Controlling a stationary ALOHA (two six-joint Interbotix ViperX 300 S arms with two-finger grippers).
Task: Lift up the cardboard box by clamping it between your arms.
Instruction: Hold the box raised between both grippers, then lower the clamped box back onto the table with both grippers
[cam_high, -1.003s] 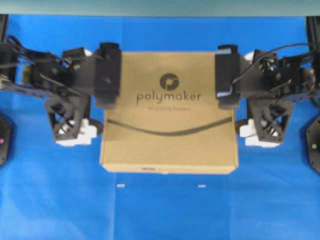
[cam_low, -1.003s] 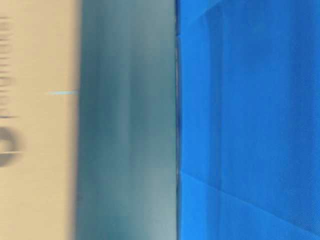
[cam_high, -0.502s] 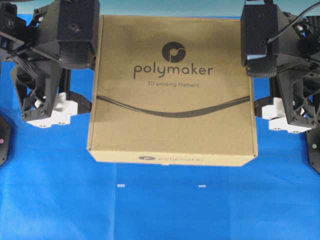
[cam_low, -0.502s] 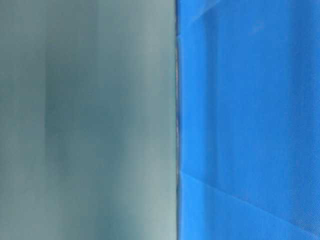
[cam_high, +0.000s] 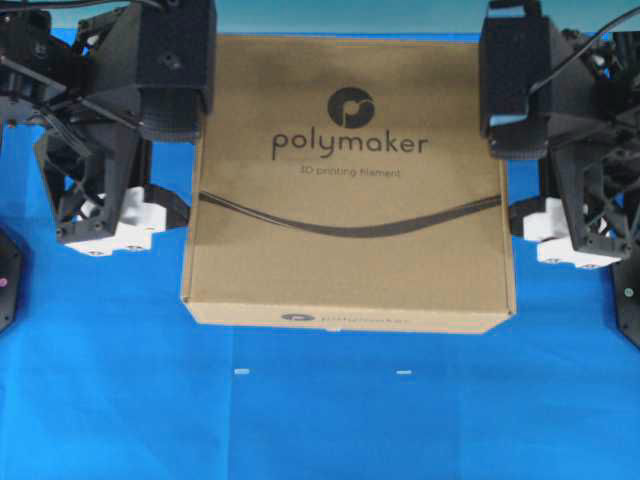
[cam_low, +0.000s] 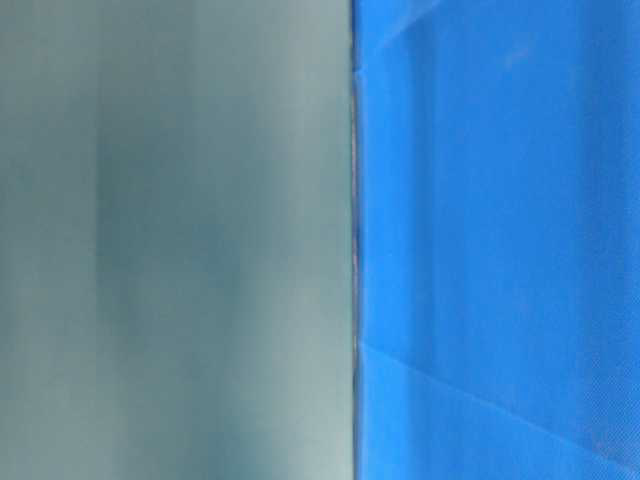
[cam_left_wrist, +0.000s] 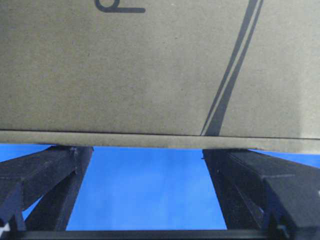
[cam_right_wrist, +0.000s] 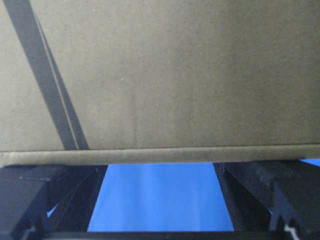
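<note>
Even bright light — table-level view blurred, perhaps defocused; soft shadows.

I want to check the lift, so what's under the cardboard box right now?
Both wrist views show blue cloth below the cardboard box edge, between each tool's open fingers. What lies beneath the box's middle is covered.

Each gripper's fingertips vanish under the box (cam_high: 350, 200) edge: the left gripper (cam_left_wrist: 145, 150) and the right gripper (cam_right_wrist: 160, 165) alike, so contact there cannot be told. Beyond them the box runs off both wrist views. The table-level view is blurred throughout.
</note>
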